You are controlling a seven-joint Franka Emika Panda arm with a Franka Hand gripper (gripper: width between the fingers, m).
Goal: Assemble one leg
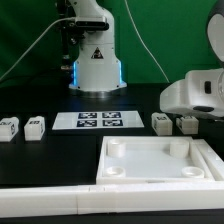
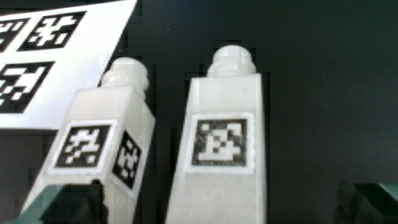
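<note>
Two legs lie side by side under my gripper (image 2: 217, 206), white blocks with a square tag on each and a round peg at the far end. My gripper is open; its dark fingertips (image 2: 64, 206) show at either side. The right-hand leg (image 2: 224, 130) lies between the jaws, untouched. The other leg (image 2: 103, 140) lies beside it, partly behind one fingertip. In the exterior view my white hand (image 1: 190, 94) hangs just above these two legs (image 1: 160, 122) (image 1: 187, 124) at the exterior view's right. Two more legs (image 1: 8, 126) (image 1: 35, 125) lie at its left.
The marker board (image 1: 98, 121) lies flat at the table's middle and shows in the wrist view (image 2: 39, 60) beside the legs. The large white tray-like piece (image 1: 205, 160) with round corner sockets lies in front. The robot base (image 1: 97, 65) stands behind.
</note>
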